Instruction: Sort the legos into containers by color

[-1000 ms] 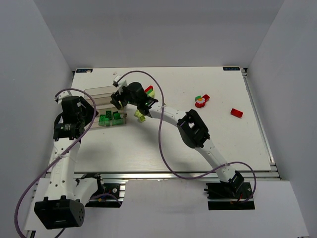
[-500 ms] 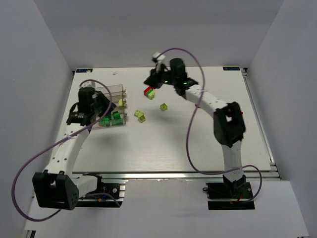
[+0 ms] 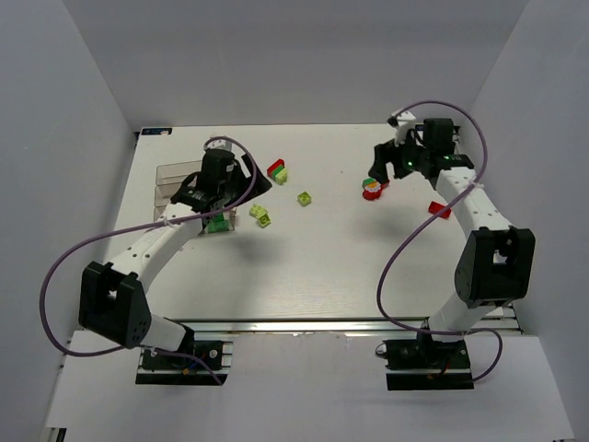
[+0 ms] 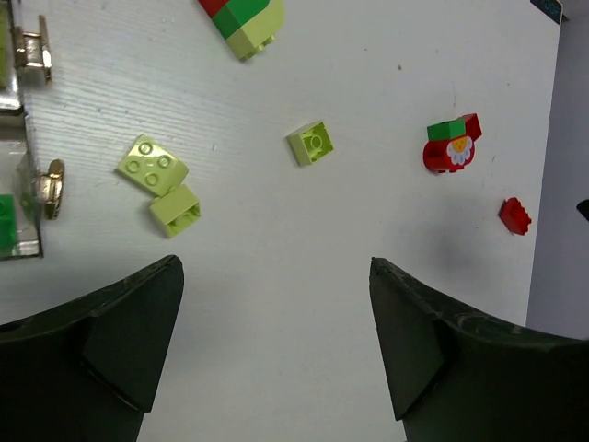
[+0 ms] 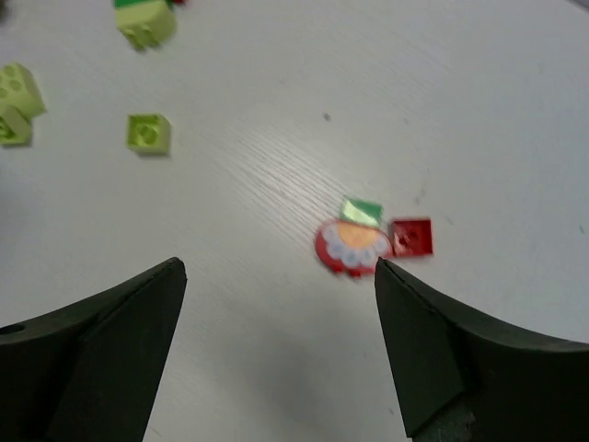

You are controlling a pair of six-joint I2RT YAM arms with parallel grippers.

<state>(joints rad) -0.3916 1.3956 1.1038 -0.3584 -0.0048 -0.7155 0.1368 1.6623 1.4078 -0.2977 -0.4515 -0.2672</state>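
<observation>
Right gripper [image 5: 279, 269], jaws wide and empty, hovers close to the red-and-white lego cluster [image 5: 354, 244], which lies just ahead, off-centre toward one finger; left gripper [image 4: 274, 269], equally wide, stands well apart from that cluster.

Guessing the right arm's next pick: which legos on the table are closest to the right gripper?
The red cluster with the white flower, just ahead of the right gripper; the lone red brick and lime bricks lie farther.
</observation>
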